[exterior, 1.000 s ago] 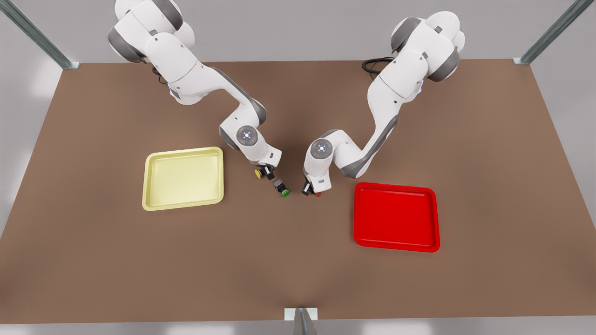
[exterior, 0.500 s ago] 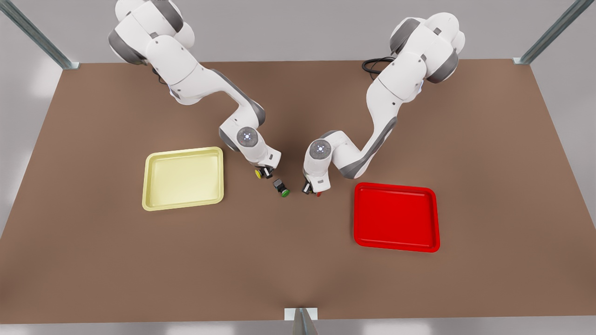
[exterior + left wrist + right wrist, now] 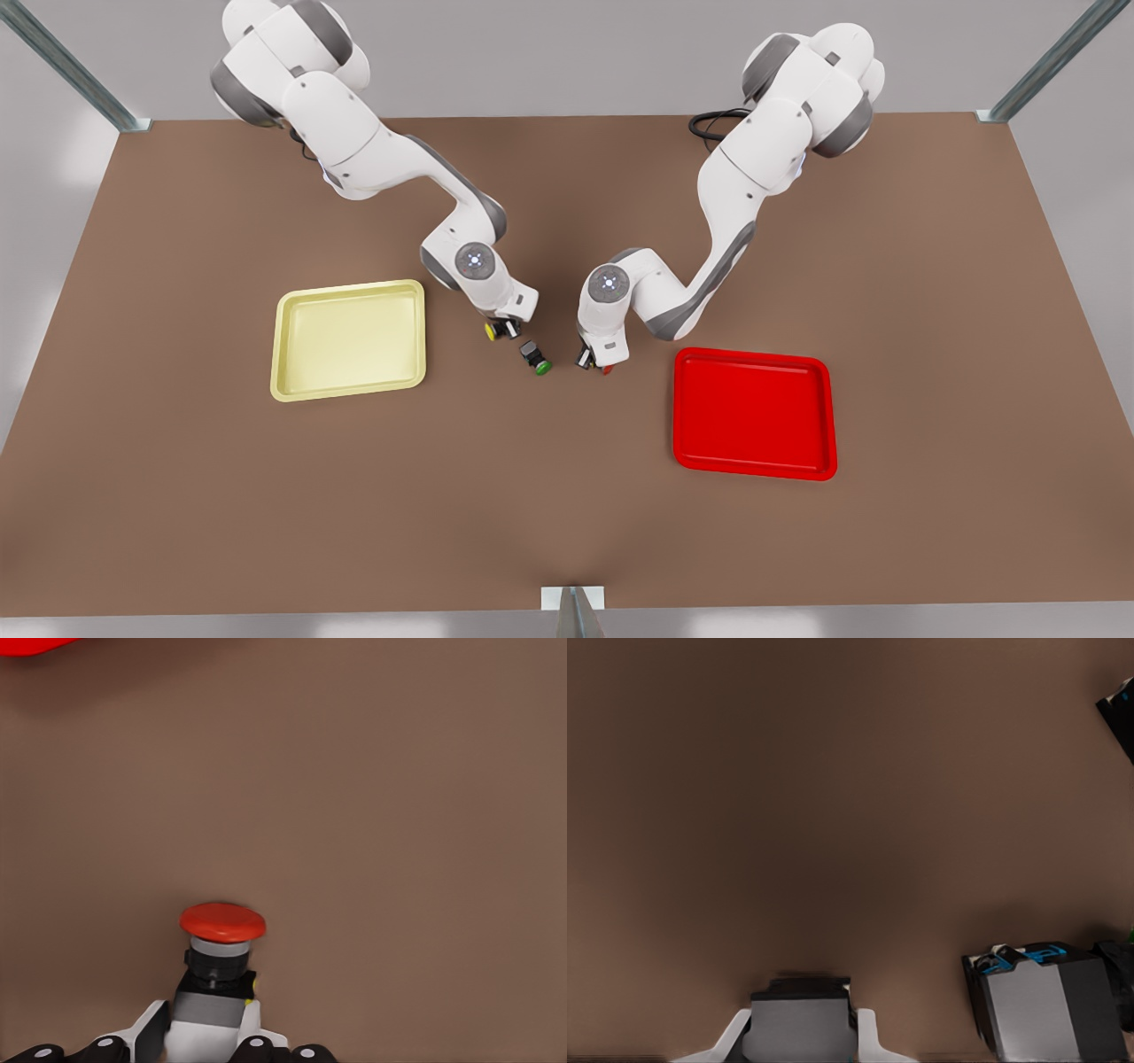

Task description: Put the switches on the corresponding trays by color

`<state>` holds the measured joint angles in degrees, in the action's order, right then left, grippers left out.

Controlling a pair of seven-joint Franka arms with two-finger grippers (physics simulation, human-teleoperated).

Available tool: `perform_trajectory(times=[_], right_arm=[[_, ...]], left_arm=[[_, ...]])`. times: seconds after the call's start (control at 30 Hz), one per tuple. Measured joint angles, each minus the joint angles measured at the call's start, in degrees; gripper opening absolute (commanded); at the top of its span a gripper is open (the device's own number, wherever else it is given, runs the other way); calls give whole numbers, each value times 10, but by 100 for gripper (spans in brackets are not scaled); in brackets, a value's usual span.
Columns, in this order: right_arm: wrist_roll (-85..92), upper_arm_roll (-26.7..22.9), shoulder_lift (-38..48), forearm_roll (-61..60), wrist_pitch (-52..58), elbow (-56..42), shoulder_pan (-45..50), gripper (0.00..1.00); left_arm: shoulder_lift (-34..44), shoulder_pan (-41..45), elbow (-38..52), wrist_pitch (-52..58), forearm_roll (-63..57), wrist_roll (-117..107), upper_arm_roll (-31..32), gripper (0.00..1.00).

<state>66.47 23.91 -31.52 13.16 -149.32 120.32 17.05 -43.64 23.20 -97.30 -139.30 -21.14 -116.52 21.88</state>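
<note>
Straddling red-capped switch (image 3: 217,979) body, left gripper (image 3: 208,1041) is sitting low on table (image 3: 567,514) near red tray (image 3: 753,412); fingers pinching dark body. Right gripper (image 3: 802,1032) is pinching yellow-capped switch (image 3: 493,330) beside yellow tray (image 3: 350,341). Switches judged light, rigid; take boxy body, not cap.

Both arms reach inward, low over mid-bench; left end effector (image 3: 595,361) and right end effector (image 3: 502,330) each stand clamped (fingers closed).

The right end effector (image 3: 800,1036) pinches a grey switch body (image 3: 799,1023); another, possibly green-capped, switch (image 3: 1050,1001) lies beside.
</note>
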Motion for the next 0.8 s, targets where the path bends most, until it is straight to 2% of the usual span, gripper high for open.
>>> perform_trajectory(times=[0.1, 0.17, 0.27, 0.33, 0.37, 0.4, 0.43, 0.5, 0.63, 0.8], right_arm=[[-11, 1, 20, -2, 6, 6, -2, 55], [-34, 1, 77, -4, 48, 27, -5, 55], [-2, 5, 160, -11, 139, 29, -74, 57], [121, 4, 206, -89, 206, 23, -160, 60], [121, 4, 215, -93, 212, 20, -162, 66], [97, 6, 197, -95, 184, 22, -145, 75], [79, 7, 175, -95, 147, 21, -129, 79], [21, 6, 136, -95, 89, 18, -93, 99], [42, -17, 114, -47, 70, 19, -106, 100], [210, -18, 119, -41, 34, 50, -137, 100]], left_arm=[[-2, 0, -1, -1, 0, 0, 0, 54], [-1, 0, -1, 0, 0, 0, 0, 54], [-3, 0, -1, -2, -1, 0, 0, 54], [-3, 0, -1, -1, -1, 0, 0, 54], [-3, 0, -1, 0, 0, 0, 0, 54], [-3, 0, -1, 0, 0, 0, 0, 54], [-2, 0, 0, 1, 0, 1, 0, 53], [-1, 0, 0, 1, 0, 1, 0, 53], [6, -1, 5, 7, 2, 2, -5, 53], [62, -25, 7, 18, 10, 10, -52, 53]])
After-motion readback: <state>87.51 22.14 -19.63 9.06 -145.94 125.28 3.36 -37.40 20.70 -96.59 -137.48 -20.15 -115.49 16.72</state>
